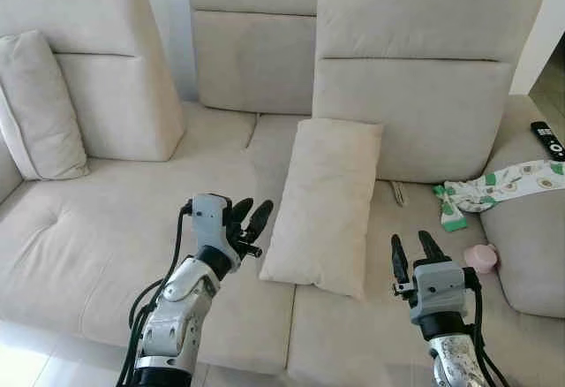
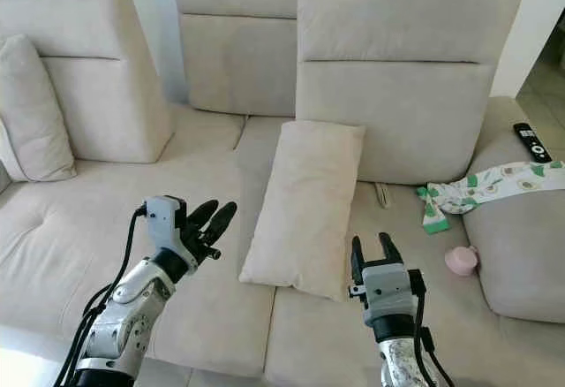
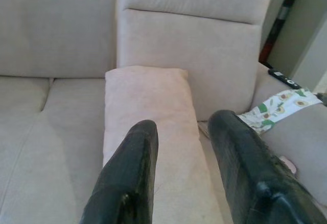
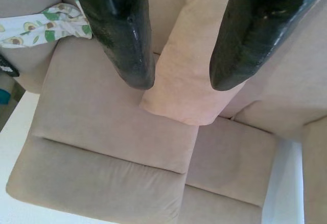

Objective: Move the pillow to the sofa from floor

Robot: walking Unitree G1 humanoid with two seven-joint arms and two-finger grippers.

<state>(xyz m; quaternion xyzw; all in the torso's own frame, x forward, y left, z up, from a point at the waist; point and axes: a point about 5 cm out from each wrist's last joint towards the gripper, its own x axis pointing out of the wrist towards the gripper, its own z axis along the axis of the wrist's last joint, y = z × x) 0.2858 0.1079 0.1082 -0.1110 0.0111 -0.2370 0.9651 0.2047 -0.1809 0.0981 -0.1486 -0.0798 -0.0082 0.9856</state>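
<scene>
The pillow [image 1: 323, 201] leans on the sofa [image 1: 106, 246]; left gripper [image 1: 250, 217] and right gripper [image 1: 413, 253] hover with jaws apart, holding nothing.

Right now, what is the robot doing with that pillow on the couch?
The robot stands in front of the sofa with both arms raised and is holding nothing. The pillow already lies on the seat, its top end leaning on a back cushion. The left gripper hovers just to the pillow's left, fingers open, and the right gripper hovers near its lower right corner, also open. Neither touches it. On the right lie a patterned cloth, a small pink thing and a remote.
</scene>
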